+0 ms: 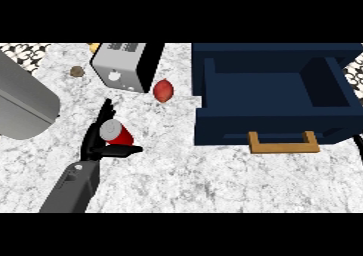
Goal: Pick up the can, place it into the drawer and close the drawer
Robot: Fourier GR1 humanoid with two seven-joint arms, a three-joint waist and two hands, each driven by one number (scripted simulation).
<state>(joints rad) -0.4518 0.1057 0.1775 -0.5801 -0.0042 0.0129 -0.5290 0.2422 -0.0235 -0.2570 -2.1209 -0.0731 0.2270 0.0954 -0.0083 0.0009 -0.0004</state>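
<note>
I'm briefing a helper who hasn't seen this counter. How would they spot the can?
Start at the open navy drawer on the right, then look left across the marble counter. The can lies within the left hand: red with a silver top, unlike the reddish oval item nearby.

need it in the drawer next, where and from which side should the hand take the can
Grip the can round its red side wall, coming from its left, where the left hand is. It stands upright, silver top showing, so the curved wall suits fingers and thumb.
</note>
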